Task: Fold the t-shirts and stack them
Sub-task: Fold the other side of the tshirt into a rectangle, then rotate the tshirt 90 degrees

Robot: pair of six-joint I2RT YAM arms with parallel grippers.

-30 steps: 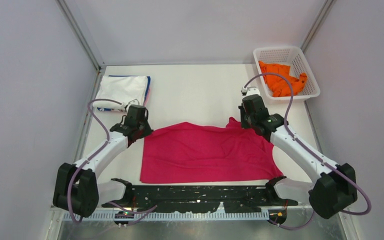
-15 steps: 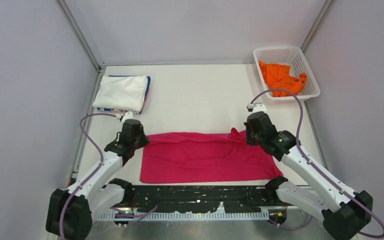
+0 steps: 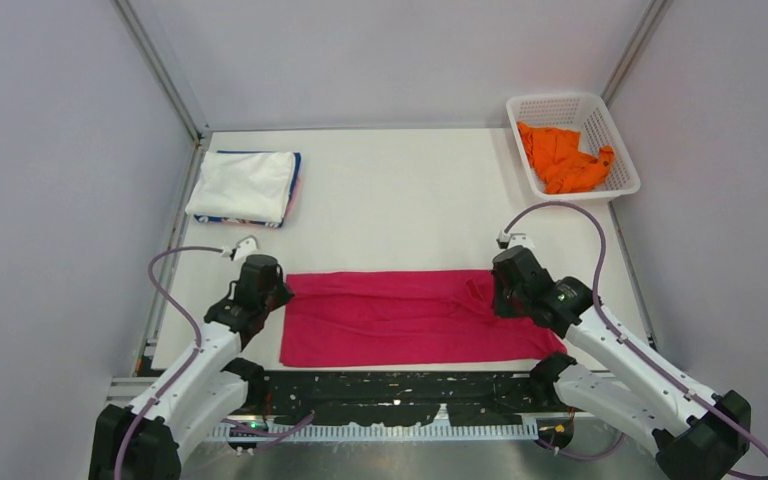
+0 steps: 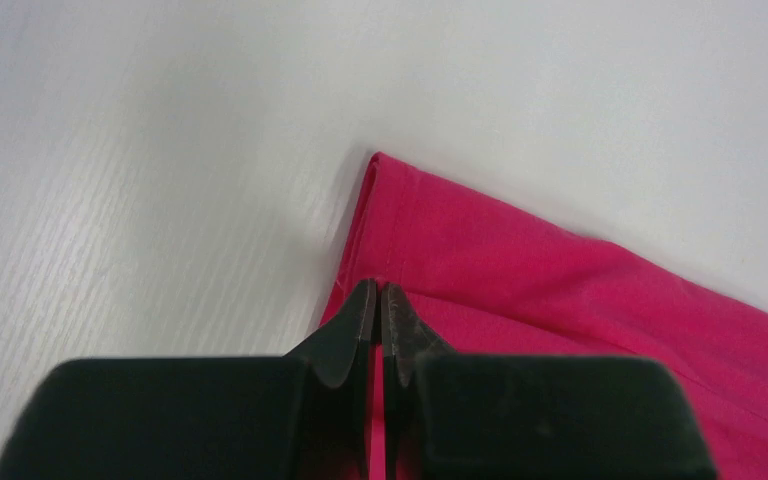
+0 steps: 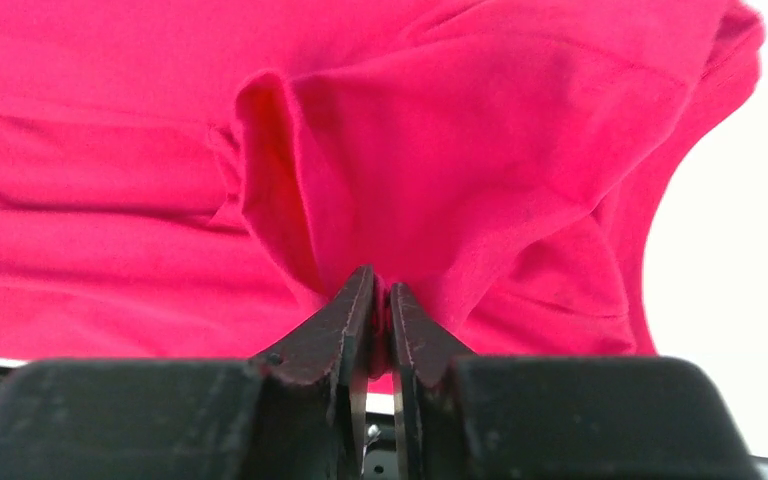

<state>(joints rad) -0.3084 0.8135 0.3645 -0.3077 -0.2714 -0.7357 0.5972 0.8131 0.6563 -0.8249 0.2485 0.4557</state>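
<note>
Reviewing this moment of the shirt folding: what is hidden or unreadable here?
Top view: left gripper and right gripper tips, hidden under their own housings.
Top view: shirts beneath the white t-shirt, only blue and pink edges showing; count unclear.
Top view: orange t-shirt crumpled in the basket, folds hiding its shape.
Right wrist view: magenta t-shirt near edge, blocked by the fingers.

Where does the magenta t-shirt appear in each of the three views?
Top external: the magenta t-shirt lies low centre, a wide folded band.
Left wrist: its corner fills the lower right.
Right wrist: it fills nearly the whole frame, bunched at bottom centre.
Shared landmark: the white table, bare beside the shirt in every view.
</note>
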